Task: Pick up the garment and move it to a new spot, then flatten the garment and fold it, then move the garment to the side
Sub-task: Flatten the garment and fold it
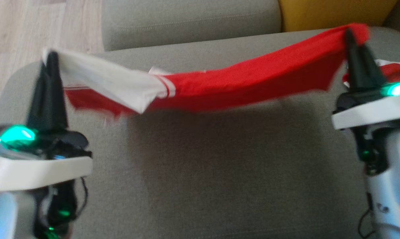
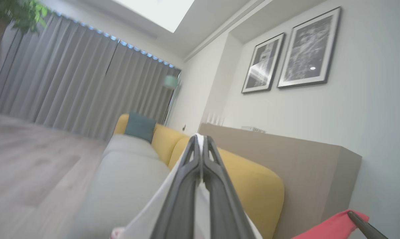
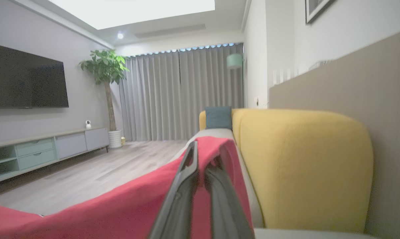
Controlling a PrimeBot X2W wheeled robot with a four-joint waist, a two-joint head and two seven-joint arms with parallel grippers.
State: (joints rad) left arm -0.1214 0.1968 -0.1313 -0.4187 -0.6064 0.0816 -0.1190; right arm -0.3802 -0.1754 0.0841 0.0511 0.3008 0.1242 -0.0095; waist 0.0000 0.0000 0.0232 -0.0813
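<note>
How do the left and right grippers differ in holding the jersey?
The left gripper pinches the jersey at its white sleeve; the right gripper pinches a red edge. The left gripper sits lower in the head view; the right higher, by the yellow cushion. Both have shut jaws, stretching the jersey above the grey seat.

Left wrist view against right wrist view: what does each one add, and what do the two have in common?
Left wrist view adds: two framed pictures on the wall.
Right wrist view adds: a wall-mounted television and a long low cabinet beneath it.
Both: that arm's own fingers shut on the garment, the left gripper on its white sleeve and the right gripper on its red cloth. Also grey curtains, the yellow sofa back, a teal cushion and wood floor.
</note>
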